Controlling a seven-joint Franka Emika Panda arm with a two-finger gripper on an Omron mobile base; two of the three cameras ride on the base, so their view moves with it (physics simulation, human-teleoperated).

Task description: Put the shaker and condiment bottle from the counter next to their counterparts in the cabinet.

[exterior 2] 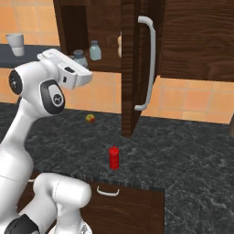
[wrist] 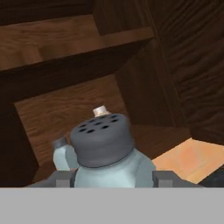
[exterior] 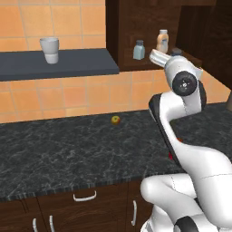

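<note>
Where the hand camera looks along the gripper (wrist: pixel 113 180), its two dark finger tips are clenched on either side of the shaker (wrist: pixel 105 151), a pale blue-grey translucent body under a round dark grey cap pierced with small holes. Just behind it, deeper in the cabinet (wrist: pixel 65 52), stand the counterparts: a matching shaker (wrist: pixel 63 154) and, peeking above the held cap, the white cap of the tan-orange bottle (wrist: pixel 100 110). The cabinet is dark brown grained wood with one flat shelf board. Lower, the smooth bright red condiment bottle (exterior 2: pixel 114 157) stands upright on the counter (exterior 2: pixel 192 160), black stone with pale grey veins, near its front edge. Farther back lies a small round yellow-red fruit (exterior 2: pixel 90 118).
</note>
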